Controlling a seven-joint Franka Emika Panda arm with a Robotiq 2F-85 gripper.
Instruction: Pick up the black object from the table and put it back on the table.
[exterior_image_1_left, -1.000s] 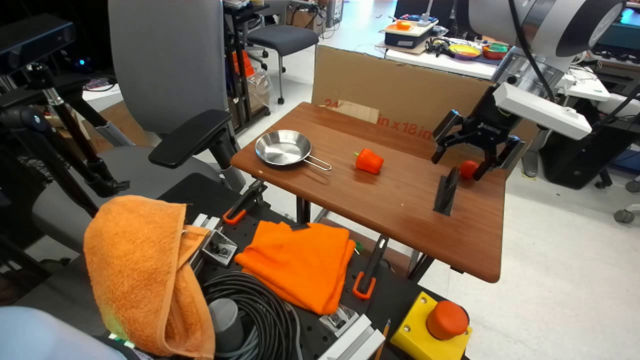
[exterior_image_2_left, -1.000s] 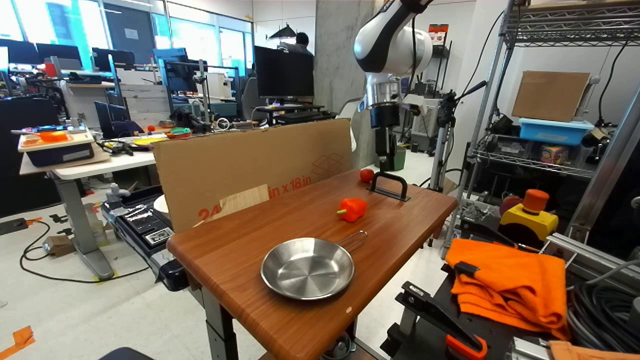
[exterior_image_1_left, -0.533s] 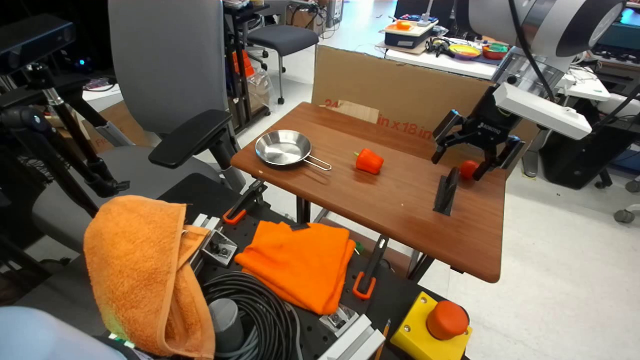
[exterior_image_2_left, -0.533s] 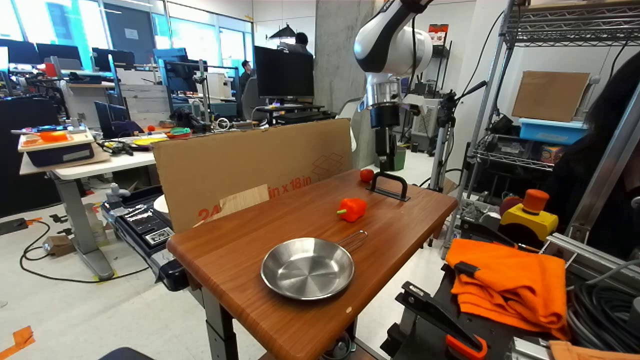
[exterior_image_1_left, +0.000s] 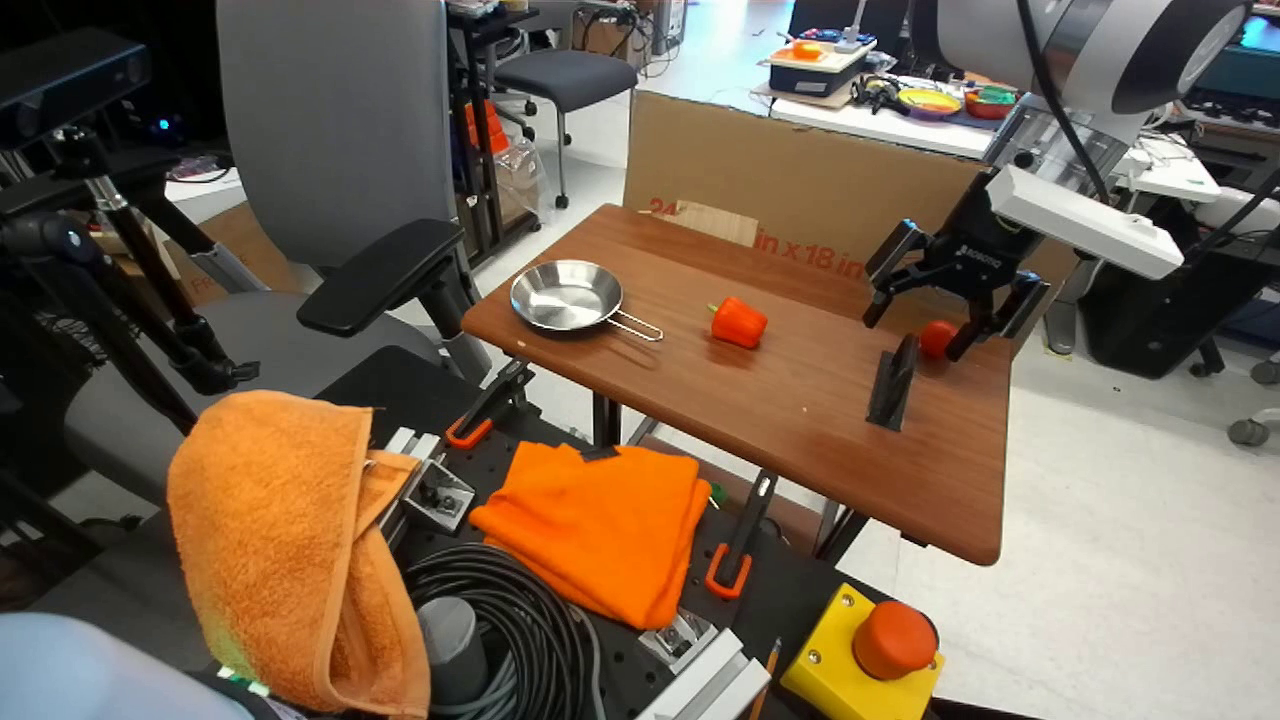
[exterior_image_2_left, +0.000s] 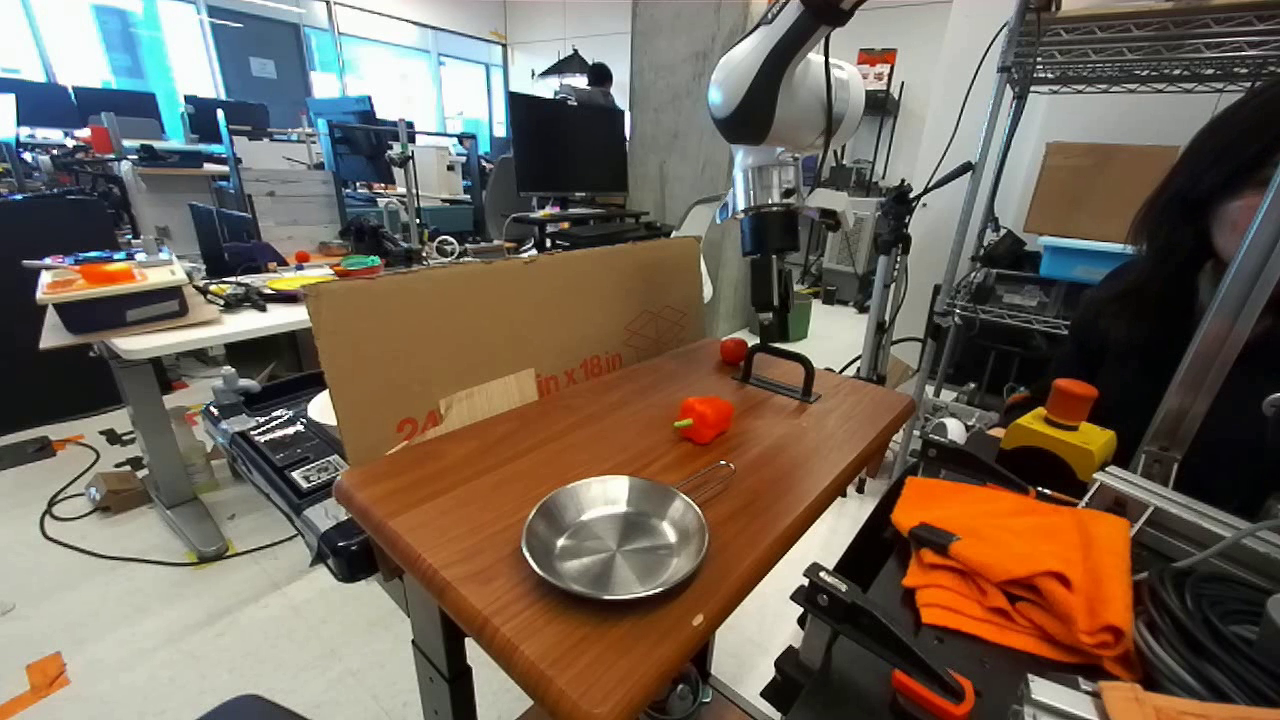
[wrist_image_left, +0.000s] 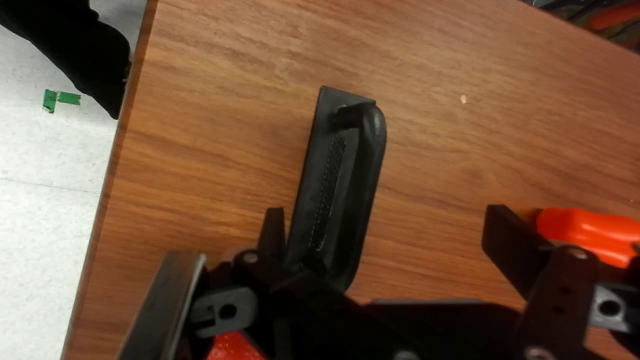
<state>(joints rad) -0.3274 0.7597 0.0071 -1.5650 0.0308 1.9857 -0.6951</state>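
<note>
The black object (wrist_image_left: 369, 167) is a handle-shaped piece: a raised bar arched over a flat base. In both exterior views the black object (exterior_image_1_left: 890, 392) rests on the brown wooden table (exterior_image_2_left: 480, 520), close to its end. My gripper (exterior_image_1_left: 914, 335) hangs over the table beyond the object, jaws wide apart and nothing held. In an exterior view the fingertips of the gripper (exterior_image_2_left: 772, 332) appear just above the bar's far end; contact cannot be told. The wrist view has the object's near end beside the left finger (wrist_image_left: 273, 230), partly hidden by the gripper.
A red ball-like tomato (exterior_image_2_left: 733, 350) lies close to the gripper. Farther along the table are an orange-red pepper (exterior_image_1_left: 738, 323) and a steel pan (exterior_image_1_left: 567, 296). A cardboard panel (exterior_image_2_left: 520, 310) borders the table. A person (exterior_image_2_left: 1140, 300) is beside the setup.
A dark-haired person has come into an exterior view from its right edge. Arm, gripper and the things on the table have not visibly moved.
</note>
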